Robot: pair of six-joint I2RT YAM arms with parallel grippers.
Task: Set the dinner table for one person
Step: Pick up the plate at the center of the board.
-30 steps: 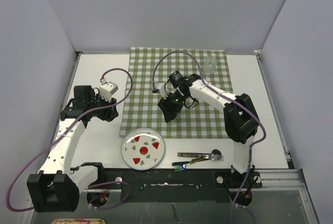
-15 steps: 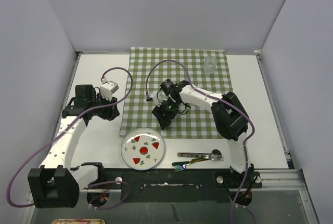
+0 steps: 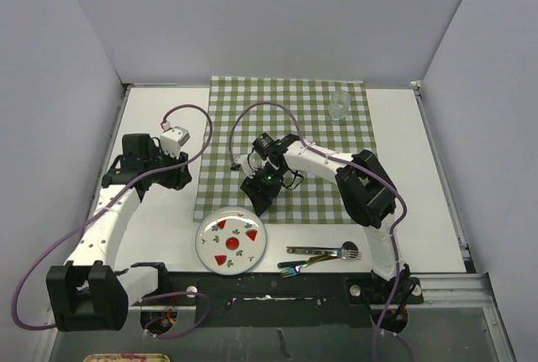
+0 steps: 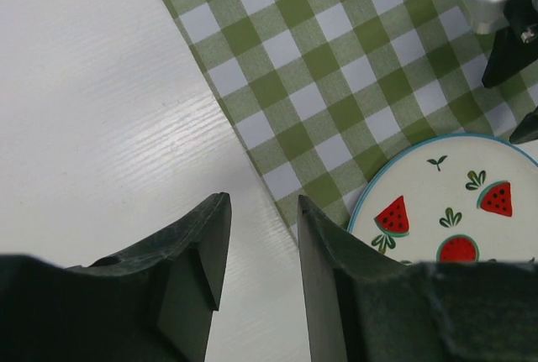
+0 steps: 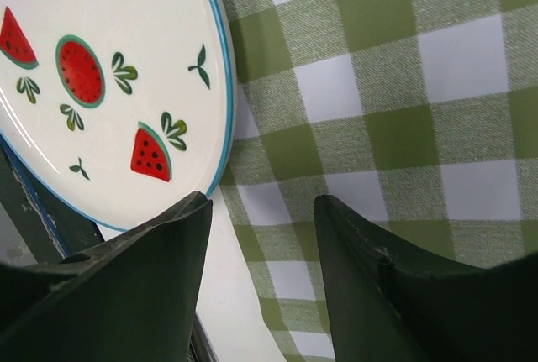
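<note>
The dinner table is a large white top with metal-railed edges. A green-and-white checked cloth lies on its middle. A round plate with watermelon pictures and a blue rim sits off the cloth's near left corner. My right gripper is open and empty, low over that corner, just beside the plate's far right rim. In the right wrist view the right gripper shows with the plate at its left. My left gripper is open and empty over bare table by the cloth's left edge, as the left wrist view shows.
A silver fork and an iridescent utensil lie near the front edge, right of the plate. A clear glass cup stands on the cloth's far right corner. Grey walls enclose three sides.
My right gripper has moved left and toward the near edge, from the cloth's middle to its near left corner beside the plate. My left arm has shifted only slightly.
</note>
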